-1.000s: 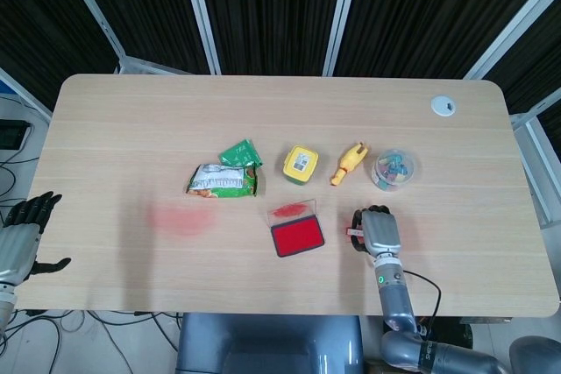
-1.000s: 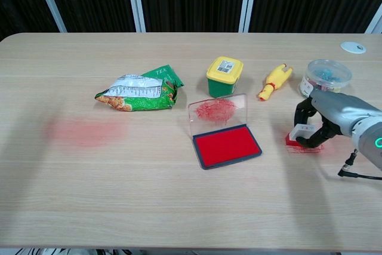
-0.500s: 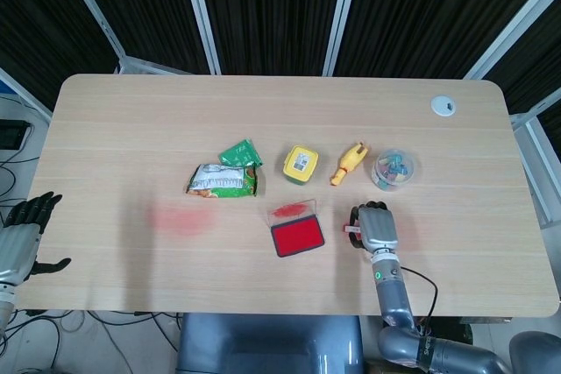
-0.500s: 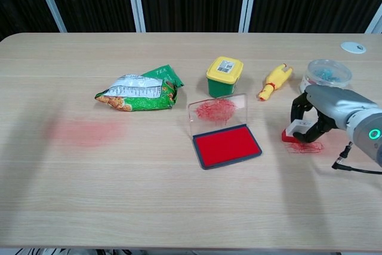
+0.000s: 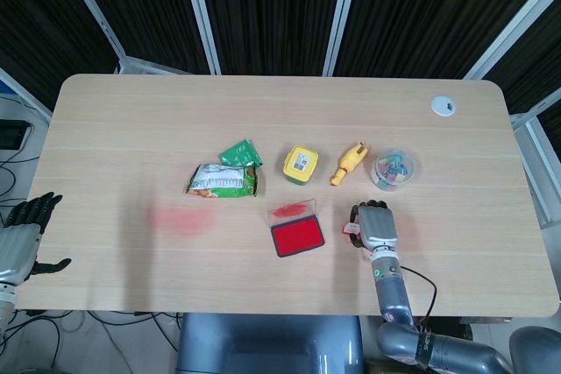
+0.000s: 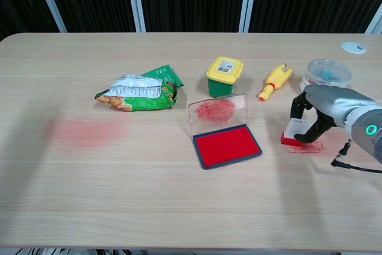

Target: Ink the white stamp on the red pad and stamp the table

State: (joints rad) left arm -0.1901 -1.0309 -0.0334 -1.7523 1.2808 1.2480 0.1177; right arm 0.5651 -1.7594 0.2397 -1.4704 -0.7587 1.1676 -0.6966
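The white stamp (image 6: 293, 131) with a red underside is pinched in the fingers of my right hand (image 6: 316, 114), resting on the table to the right of the red ink pad (image 6: 227, 146). A faint red print (image 6: 304, 146) marks the wood under and beside it. From the head view the right hand (image 5: 373, 225) covers most of the stamp (image 5: 352, 230), right of the pad (image 5: 296, 237). The pad's clear lid (image 6: 218, 109) stands open, smeared red. My left hand (image 5: 22, 238) hangs off the table's left edge, fingers apart, holding nothing.
Behind the pad stand a yellow-lidded green jar (image 6: 224, 76), a yellow rubber chicken (image 6: 274, 81) and a clear round tub (image 6: 325, 74). A green snack bag (image 6: 141, 91) lies left. A red smear (image 6: 83, 131) stains the table's left part. A black cable (image 6: 352, 165) trails from the right wrist.
The right hand has slid the stamp slightly left on the table, uncovering the red print on the wood. The left hand has stayed still.
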